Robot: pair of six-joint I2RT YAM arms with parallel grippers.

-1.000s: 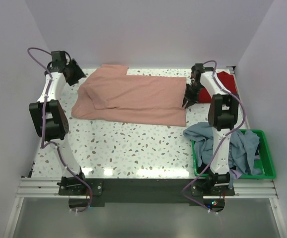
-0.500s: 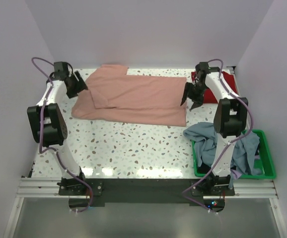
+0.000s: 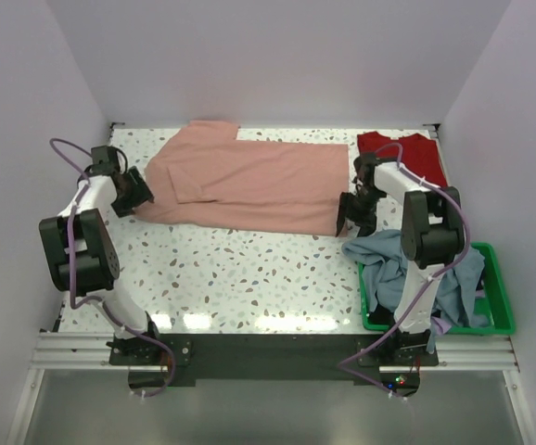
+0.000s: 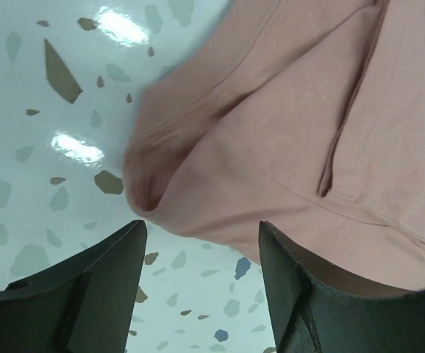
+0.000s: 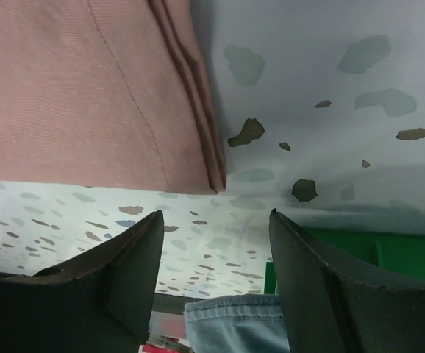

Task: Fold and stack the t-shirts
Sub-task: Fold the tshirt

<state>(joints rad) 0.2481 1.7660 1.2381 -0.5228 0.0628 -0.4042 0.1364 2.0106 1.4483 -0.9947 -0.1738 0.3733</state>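
Left gripper (image 3: 145,197), right gripper (image 3: 347,221) lower now — fingers spread — by corners of folded salmon-pink t-shirt (image 3: 249,181)

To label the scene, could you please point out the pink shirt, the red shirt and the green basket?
pink shirt (image 3: 249,185): top view, its flat middle.
red shirt (image 3: 389,139): top view, far left part.
green basket (image 3: 500,287): top view, right rim.

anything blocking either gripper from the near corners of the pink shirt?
Nothing visible. The left gripper is open, with the near left corner of the salmon-pink cotton t-shirt just ahead of its gap. The right gripper is open at the near right corner. Only the speckled white tabletop shows between fingers and cloth.
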